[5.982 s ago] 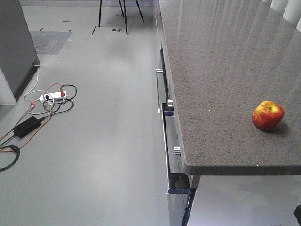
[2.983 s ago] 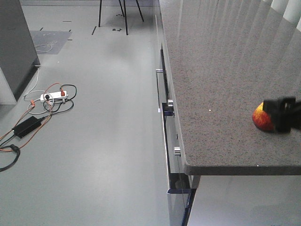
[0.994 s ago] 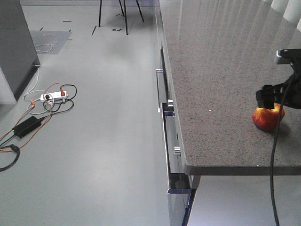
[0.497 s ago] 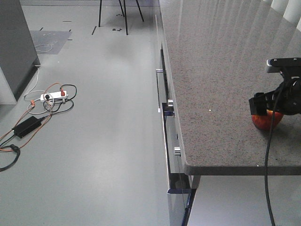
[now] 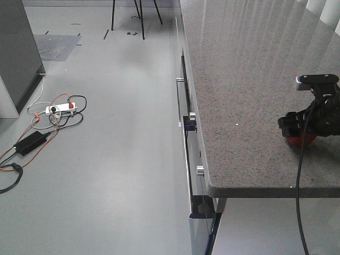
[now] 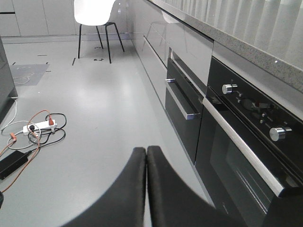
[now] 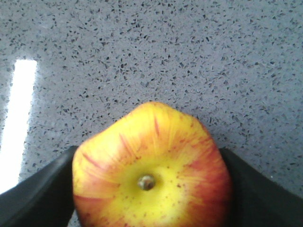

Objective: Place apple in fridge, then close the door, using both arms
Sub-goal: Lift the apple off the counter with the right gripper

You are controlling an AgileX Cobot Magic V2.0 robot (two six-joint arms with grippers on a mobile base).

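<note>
Near the counter's front edge, the apple sits on the speckled counter with the right gripper dropped over it from above. The wrist view looks straight down on the stem dimple, and the two black fingers flank the fruit at its widest girth. Both appear to meet the skin, so the jaws are pinching the apple rather than standing wide of it. It looks not yet lifted.

For a clean pick, the grip should stay at or just below the widest part. A round, waxy fruit squirts out if it is squeezed too high. Lift straight up before swinging sideways, so the apple does not drag on the stone or roll toward the nearby edge. A cable hangs from the right arm past the counter edge and should be kept slack.

The left gripper hangs over the floor with its jaws pressed together, holding nothing. Beside it runs the oven with its knobs and bar handles.

A dark grey body at the far left is likely the fridge, well apart from the counter. Its door cannot be made out. Between the two lie a power strip and loose cords, a snag risk for the base. A white chair stands farther back.
</note>
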